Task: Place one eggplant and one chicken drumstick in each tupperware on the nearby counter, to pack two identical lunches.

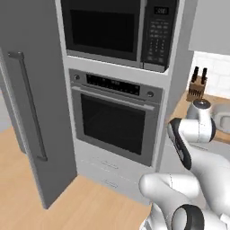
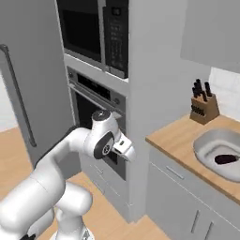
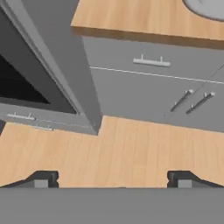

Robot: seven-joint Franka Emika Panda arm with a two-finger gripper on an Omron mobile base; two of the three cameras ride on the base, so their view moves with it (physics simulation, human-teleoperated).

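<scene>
1. The light grey tupperware (image 2: 219, 157) sits at the right edge of the right base view, cut off by the frame, with a dark purple eggplant (image 2: 226, 159) lying in it. Can't spot the darker tray or any drumstick.
2. The arm is folded up in front of the oven (image 1: 117, 121). In the hand view the end effector (image 3: 112, 179) points down at the wooden floor (image 3: 113, 148), fingers spread wide, nothing between them.
3. The knife block (image 2: 203, 106) stands at the back of the desk (image 2: 180, 136); the left base view shows it upper right too, plus the microwave (image 1: 119, 29).
</scene>
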